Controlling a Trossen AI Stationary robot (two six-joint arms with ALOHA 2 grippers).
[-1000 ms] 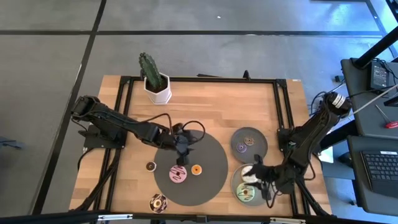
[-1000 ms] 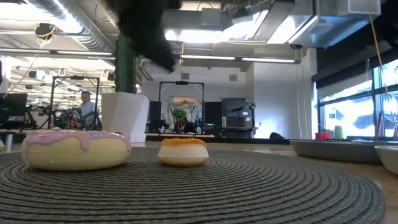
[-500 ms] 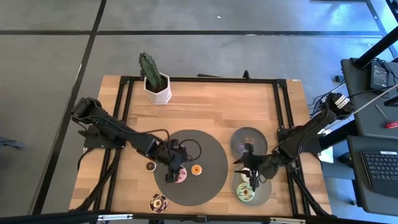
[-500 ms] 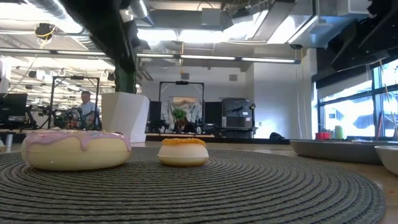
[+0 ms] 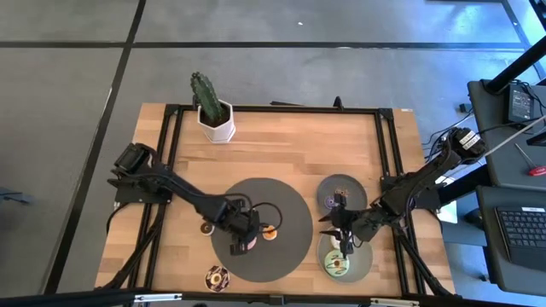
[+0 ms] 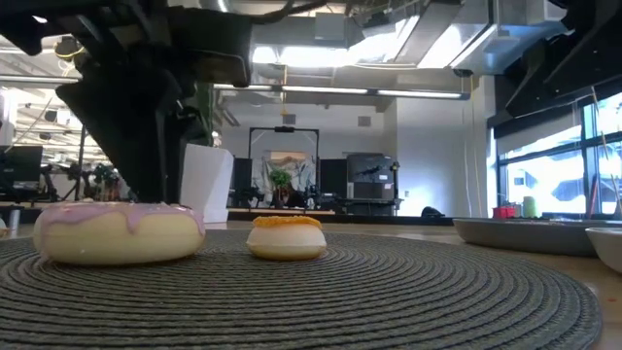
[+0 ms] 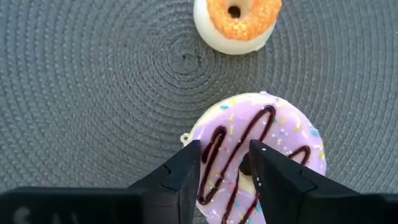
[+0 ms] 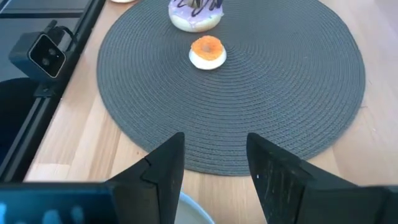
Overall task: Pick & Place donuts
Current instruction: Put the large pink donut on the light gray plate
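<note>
Left gripper [image 7: 224, 171] hangs right over the pink donut [image 7: 273, 134] on the mat [image 5: 294, 205], fingers apart and straddling one side of the ring, one at its outer edge, the other by the hole, likely lined up to pinch that wall (not clamped yet, by the look of it). Orange mini [image 7: 236, 18] sits just beside, untouched. Right gripper [image 5: 337, 223] waits open between the two plates [image 5: 354, 192], probably clear of the left arm's reach.

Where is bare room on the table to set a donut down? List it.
Free: the wood strip between the cactus pot and the dark mat, and the mat's far half. Crowded: the mat's near-left by the pink donut and orange donut, and the grey plates.
</note>
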